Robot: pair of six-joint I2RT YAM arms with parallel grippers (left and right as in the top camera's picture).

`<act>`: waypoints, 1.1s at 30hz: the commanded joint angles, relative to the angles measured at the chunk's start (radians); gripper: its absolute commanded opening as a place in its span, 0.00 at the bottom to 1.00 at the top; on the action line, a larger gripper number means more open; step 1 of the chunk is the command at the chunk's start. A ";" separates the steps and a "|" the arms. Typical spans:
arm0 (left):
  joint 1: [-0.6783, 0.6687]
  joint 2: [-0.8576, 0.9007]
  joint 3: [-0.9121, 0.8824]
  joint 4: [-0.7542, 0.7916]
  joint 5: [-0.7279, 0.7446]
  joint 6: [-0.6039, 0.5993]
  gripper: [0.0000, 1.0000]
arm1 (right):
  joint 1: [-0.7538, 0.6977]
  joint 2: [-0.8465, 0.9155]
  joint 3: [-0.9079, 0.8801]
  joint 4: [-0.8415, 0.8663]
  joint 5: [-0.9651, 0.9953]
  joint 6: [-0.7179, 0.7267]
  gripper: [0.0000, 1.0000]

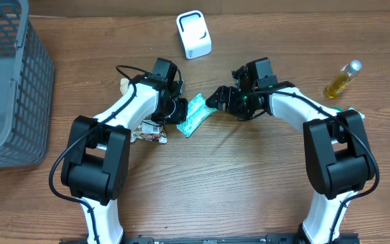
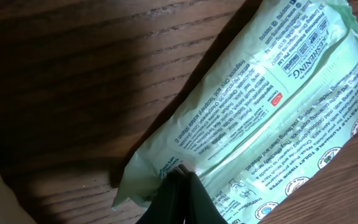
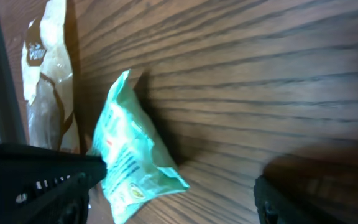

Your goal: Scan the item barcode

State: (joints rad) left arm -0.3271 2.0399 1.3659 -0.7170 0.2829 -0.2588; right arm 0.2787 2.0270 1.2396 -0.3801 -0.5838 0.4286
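pinching: left gripper (image 1: 179,110) clamped on one end of the green wipes packet (image 1: 196,114), mid-table (image 1: 249,183) between both arms, below the white scanner (image 1: 193,34). right gripper (image 1: 219,99) spread, just beside the far corner. risk: thin film slips or crumples, hiding the barcode. legible: "…eshening"; fine print unreadable.

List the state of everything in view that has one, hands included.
green wipes pack, gripped at one end, printed text facing up.
left hand, shut on the pack's edge.
right hand, open wide, close to the pack's other end.
white scanner, standing upright, untouched.
bottle, standing upright, part full of yellow liquid.
snack packet, lying flat, partly under the left arm.
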 commanded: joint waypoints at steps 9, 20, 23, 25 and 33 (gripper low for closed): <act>0.000 0.064 -0.011 -0.008 -0.024 -0.011 0.04 | 0.053 0.124 -0.012 0.188 -0.147 0.132 0.66; 0.000 0.064 -0.011 -0.008 -0.024 -0.011 0.04 | 0.053 0.130 -0.012 0.214 -0.204 0.168 0.35; 0.000 0.064 -0.011 -0.008 -0.024 -0.011 0.04 | 0.053 0.130 -0.012 0.214 -0.204 0.166 0.34; 0.000 0.064 -0.011 -0.008 -0.024 -0.011 0.04 | 0.053 0.130 -0.012 0.214 -0.204 0.148 0.33; 0.000 0.064 -0.011 -0.008 -0.024 -0.011 0.04 | 0.053 0.130 -0.012 0.195 -0.203 0.141 0.31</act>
State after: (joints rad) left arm -0.3267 2.0426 1.3685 -0.7204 0.2848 -0.2588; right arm 0.3252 2.1464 1.2377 -0.1802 -0.7551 0.5800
